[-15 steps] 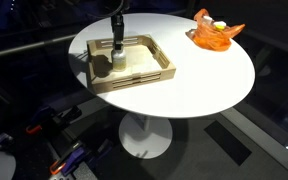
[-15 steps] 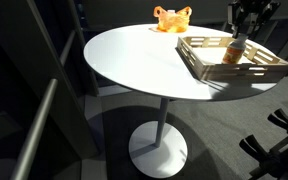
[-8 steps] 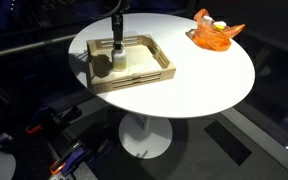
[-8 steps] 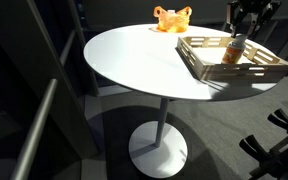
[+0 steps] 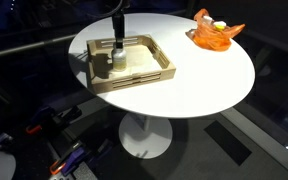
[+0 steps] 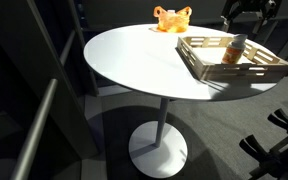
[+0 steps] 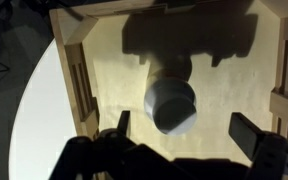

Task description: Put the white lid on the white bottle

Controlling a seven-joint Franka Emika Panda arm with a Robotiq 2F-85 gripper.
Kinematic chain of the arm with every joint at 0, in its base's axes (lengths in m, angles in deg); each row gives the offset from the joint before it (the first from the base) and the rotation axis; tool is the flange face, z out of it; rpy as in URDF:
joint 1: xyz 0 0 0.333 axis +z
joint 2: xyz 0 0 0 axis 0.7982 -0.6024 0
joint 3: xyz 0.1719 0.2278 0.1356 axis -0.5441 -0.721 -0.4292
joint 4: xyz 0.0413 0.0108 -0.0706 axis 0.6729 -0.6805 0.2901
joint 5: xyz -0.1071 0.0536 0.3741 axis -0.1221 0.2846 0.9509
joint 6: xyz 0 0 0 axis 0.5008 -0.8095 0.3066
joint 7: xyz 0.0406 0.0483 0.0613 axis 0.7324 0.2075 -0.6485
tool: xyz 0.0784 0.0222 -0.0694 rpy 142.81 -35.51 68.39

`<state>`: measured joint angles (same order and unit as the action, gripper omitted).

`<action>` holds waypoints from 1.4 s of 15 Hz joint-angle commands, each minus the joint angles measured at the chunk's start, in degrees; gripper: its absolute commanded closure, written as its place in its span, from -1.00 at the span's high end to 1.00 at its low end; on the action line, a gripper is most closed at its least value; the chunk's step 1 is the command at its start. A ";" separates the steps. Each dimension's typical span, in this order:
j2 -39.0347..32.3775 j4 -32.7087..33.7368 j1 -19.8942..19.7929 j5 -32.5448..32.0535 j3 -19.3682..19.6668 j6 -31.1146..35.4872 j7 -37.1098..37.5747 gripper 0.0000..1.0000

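The white bottle (image 7: 172, 103) is seen upright in the wooden tray (image 7: 72, 70); the gripper (image 7: 184, 128) is spread wide, fingers (image 7: 252, 138) at its eight and four o'clock.

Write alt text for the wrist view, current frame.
Looking straight down into a wooden tray, the white bottle stands upright on the tray floor and casts a dark shadow. The gripper hangs above it, jaws open, one finger on either side of the bottle and clear of it. The white table shows at left.
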<state>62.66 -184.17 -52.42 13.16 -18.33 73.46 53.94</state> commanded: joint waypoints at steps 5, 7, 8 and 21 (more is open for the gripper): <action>1.07 -0.49 0.17 -4.06 -0.50 2.74 -15.48 1.00; 1.01 -0.87 0.25 -4.03 -0.65 3.40 -19.34 1.00; 0.96 -1.06 0.32 -3.69 -0.76 3.72 -21.26 1.00; 0.63 -1.91 0.29 -3.85 -1.08 3.76 -29.37 0.59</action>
<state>62.73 -185.68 -52.08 10.18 -19.56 76.98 25.88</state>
